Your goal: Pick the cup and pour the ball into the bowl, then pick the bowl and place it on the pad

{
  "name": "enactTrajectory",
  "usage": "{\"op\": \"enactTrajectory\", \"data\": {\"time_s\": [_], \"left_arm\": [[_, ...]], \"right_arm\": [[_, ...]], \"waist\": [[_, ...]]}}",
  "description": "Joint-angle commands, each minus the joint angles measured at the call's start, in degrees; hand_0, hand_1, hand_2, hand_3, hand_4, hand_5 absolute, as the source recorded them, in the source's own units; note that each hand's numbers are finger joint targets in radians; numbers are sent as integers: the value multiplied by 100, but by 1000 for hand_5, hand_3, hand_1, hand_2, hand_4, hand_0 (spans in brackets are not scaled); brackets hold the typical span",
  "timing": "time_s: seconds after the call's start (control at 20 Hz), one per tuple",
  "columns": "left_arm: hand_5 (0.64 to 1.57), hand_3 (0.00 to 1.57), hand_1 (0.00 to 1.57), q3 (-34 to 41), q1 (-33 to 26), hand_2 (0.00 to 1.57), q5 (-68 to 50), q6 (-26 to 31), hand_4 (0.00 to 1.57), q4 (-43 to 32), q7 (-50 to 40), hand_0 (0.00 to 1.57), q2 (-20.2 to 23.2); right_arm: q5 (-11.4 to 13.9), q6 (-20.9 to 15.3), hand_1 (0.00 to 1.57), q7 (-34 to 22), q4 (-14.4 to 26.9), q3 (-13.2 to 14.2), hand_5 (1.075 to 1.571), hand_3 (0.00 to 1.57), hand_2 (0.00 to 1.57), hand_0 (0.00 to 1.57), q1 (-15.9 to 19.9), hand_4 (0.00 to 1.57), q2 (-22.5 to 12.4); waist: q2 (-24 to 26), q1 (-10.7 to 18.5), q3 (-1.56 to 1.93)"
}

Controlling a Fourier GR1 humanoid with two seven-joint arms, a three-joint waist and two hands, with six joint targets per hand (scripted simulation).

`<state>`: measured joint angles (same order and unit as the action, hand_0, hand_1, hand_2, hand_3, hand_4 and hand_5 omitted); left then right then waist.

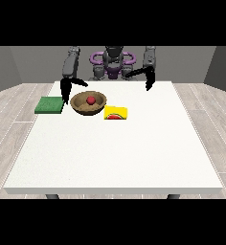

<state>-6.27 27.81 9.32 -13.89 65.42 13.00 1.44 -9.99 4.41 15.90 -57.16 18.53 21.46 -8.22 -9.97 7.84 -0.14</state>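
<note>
A brown bowl (88, 103) stands on the white table (115, 148) toward the far left, with a red ball (90, 100) inside it. A yellow cup (116, 113) lies on its side just right of the bowl, its red inside facing the camera. A green pad (49, 105) lies flat left of the bowl. The hand at the view's left (65, 93) hangs between the pad and the bowl, fingers spread wide, beside the bowl's left rim. The hand at the view's right (150, 81) hovers over the table's far right part, holding nothing.
The robot's torso (113, 64) stands behind the table's far edge. Wooden floor surrounds the table.
</note>
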Motion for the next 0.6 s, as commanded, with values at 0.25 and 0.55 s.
{"op": "enactTrajectory", "data": {"time_s": [0.25,0.55], "left_arm": [[1564,0,0,383,-338,0,-447,857,0,680,-46,0,529],[1566,0,0,249,-544,0,-309,831,0,1101,-113,0,409]], "right_arm": [[-44,28,0,838,1459,162,1566,0,0,0,404,244,-187],[-61,142,0,1440,2294,239,1563,0,0,0,694,116,-358]], "waist": [[33,91,17],[-218,159,18]]}}
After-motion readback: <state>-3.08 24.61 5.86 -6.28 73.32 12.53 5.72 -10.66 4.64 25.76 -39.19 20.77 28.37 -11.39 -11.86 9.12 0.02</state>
